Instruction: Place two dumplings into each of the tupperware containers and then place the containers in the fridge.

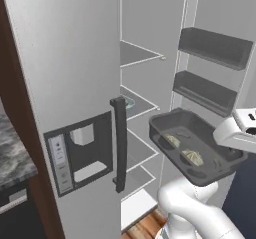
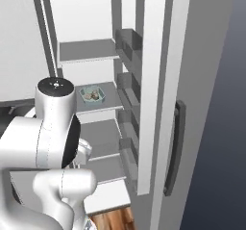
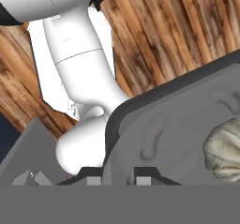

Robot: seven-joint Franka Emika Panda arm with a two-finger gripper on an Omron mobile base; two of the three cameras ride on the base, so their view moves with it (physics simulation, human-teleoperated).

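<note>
The fridge (image 1: pixel 65 73) stands open, its white shelves (image 2: pixel 89 51) showing. In front of the opening, my gripper (image 1: pixel 230 145) is shut on the right rim of the dark grey tupperware container (image 1: pixel 192 145) and holds it in the air, slightly tilted. Two dumplings (image 1: pixel 172 140) (image 1: pixel 192 157) lie in it. In the hand view, the fingertips (image 3: pixel 93 175) pinch the tub's rim (image 3: pixel 122 110), with one dumpling (image 3: pixel 225 150) at the right. The pale teal container (image 2: pixel 92 95) sits on a middle fridge shelf with dumplings inside; its edge (image 1: pixel 129 102) peeks out behind the handle.
The shut left door carries a dark bar handle (image 1: pixel 119 143) and a dispenser panel (image 1: pixel 80 150). The open right door (image 2: pixel 149 89) has dark bins (image 1: pixel 215 47) on its inner side. Below is wooden floor (image 3: pixel 178 35); a dark stone counter (image 1: pixel 12 153) lies at the left.
</note>
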